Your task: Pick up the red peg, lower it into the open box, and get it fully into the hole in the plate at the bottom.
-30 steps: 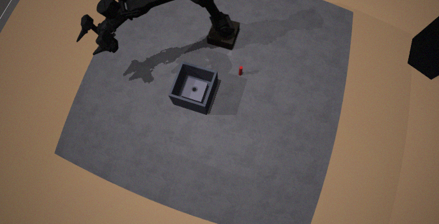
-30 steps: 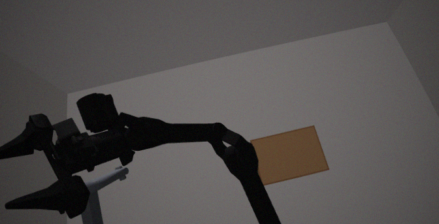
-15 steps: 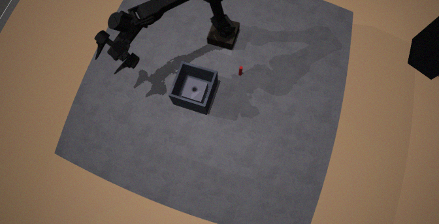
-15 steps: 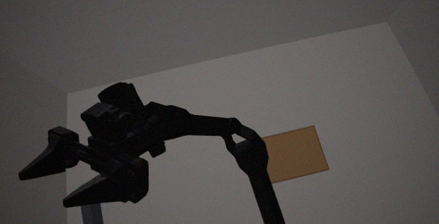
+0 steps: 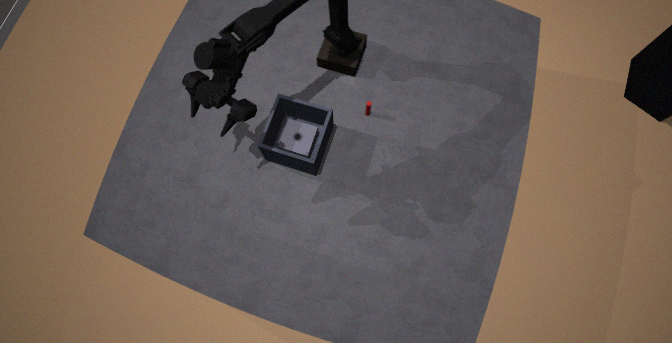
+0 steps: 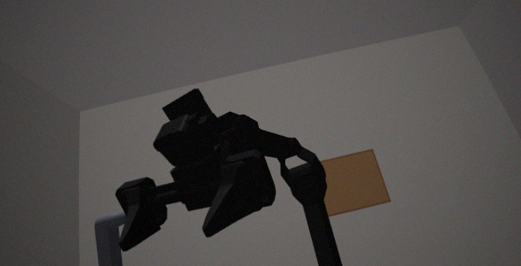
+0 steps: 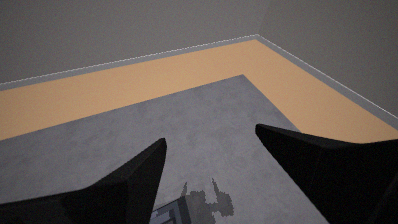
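The red peg (image 5: 368, 109) appears to stand upright on the grey surface, right of the open box, in the top view. The dark blue-grey box (image 5: 292, 162) (image 7: 185, 208) holds a pale plate (image 5: 308, 132) at its bottom, with a dark round hole (image 5: 297, 136) near the plate's middle. My gripper (image 5: 208, 125) (image 6: 166, 243) (image 7: 211, 135) is wide open with nothing between its fingers. It hangs in the air left of the box in the top view, well away from the peg. The peg is not visible in the exterior view or the wrist view.
The arm's base (image 5: 341, 55) stands behind the box and peg. The grey mat (image 5: 240, 225) (image 7: 125, 130) lies on a tan floor (image 5: 45, 175). A black object (image 5: 652, 80) is at the far right. A pale post (image 6: 108, 240) shows at the lower left of the exterior view.
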`<state>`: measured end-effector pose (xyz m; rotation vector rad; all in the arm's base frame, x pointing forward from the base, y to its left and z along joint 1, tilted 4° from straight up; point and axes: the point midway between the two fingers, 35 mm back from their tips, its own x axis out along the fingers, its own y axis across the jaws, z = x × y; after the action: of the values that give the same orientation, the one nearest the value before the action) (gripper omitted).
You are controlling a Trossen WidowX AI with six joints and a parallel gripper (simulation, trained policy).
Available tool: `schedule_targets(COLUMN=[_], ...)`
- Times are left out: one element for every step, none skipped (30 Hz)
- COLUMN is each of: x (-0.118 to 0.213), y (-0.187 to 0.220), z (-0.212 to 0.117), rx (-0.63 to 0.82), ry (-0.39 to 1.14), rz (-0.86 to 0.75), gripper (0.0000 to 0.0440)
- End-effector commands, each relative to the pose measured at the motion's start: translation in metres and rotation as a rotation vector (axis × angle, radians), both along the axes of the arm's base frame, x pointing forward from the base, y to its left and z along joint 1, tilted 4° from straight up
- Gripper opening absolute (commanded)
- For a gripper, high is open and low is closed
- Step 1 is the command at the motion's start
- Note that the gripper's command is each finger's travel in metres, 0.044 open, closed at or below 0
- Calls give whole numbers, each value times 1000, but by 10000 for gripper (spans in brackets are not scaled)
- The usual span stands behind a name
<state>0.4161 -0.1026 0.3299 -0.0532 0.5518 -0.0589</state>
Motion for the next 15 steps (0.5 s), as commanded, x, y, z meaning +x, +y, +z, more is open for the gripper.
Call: schedule_targets(x=[-11, -13, -16, -19, -23, -26, -30, -34, -38, -42, -47, -51, -56, -61, -66], y=[35, 43, 51, 59, 67, 75, 83, 91, 98, 106, 113, 120, 127, 134, 141], z=[-13, -16, -20, -23, -26, -30, -33, -37, -41, -45, -48, -52, -56, -60, -63], rx=[141, 172, 202, 232, 262, 290, 318, 344, 371, 396, 420, 444, 466, 488, 509], ry=[51, 66, 81, 97, 115, 133, 152, 172, 193, 215, 237, 260, 284, 308, 332], rz=[0, 1, 1, 1, 0, 0, -1, -2, -4, -5, -8, -10, -13, -16, -20], gripper=[439, 438, 438, 438, 437, 437, 437, 436, 436, 436, 435, 435, 435, 434, 434])
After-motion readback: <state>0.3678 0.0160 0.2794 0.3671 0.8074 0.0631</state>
